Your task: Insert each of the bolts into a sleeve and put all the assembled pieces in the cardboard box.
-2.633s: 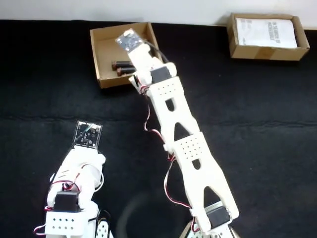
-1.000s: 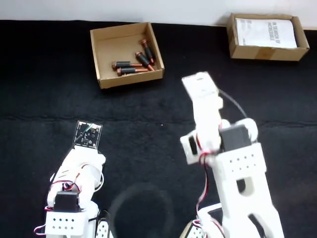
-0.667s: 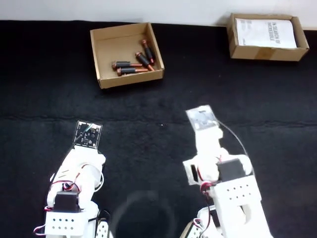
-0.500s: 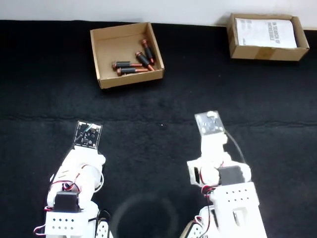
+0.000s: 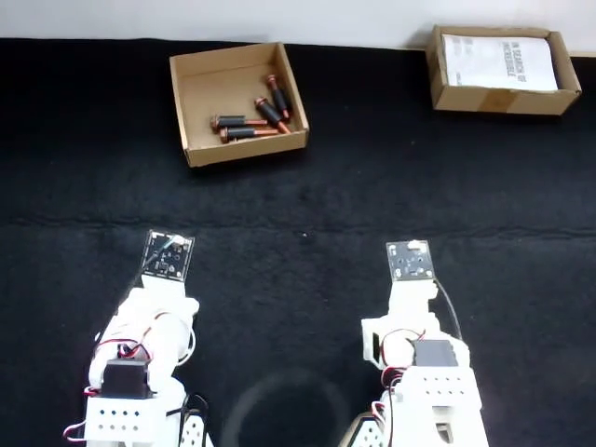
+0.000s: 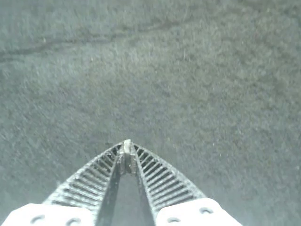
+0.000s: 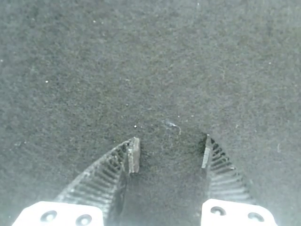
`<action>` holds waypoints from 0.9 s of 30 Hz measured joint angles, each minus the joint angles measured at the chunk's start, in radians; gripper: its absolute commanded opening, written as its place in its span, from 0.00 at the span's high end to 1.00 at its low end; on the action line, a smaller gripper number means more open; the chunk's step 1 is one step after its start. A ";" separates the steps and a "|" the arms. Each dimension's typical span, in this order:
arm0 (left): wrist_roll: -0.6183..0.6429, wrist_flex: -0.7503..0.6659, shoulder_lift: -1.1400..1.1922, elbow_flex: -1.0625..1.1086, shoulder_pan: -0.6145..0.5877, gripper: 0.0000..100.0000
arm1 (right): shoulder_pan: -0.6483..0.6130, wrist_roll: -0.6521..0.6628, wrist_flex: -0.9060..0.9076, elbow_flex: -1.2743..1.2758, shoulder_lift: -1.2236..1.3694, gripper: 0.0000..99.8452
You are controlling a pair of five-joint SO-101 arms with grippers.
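Left gripper [image 6: 127,147]: jaws together, holding nothing, over cloth [image 6: 197,75]. Right gripper [image 7: 169,153]: jaws apart, holding nothing. Box [image 5: 180,102] well ahead at the far side, left arm nearer. Four sleeved bolts [image 5: 253,116] lie inside, axes mixed. Task judged complete.

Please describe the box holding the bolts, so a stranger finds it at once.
On the black cloth table, two open brown cardboard boxes stand near the far edge. The left box holds dark copper-ended bolts; the right box holds a white sheet.
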 measured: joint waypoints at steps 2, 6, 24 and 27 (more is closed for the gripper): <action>0.041 0.003 0.000 0.000 0.000 0.99 | 0.006 0.000 0.012 0.000 -0.006 0.79; 0.075 0.003 0.000 0.000 0.000 0.99 | 0.014 0.000 0.015 0.000 -0.009 0.79; 0.080 0.031 0.000 0.000 0.000 0.99 | 0.015 0.000 0.015 0.002 -0.015 0.79; 0.080 0.031 0.000 0.000 0.000 0.99 | 0.015 0.000 0.025 0.037 -0.086 0.79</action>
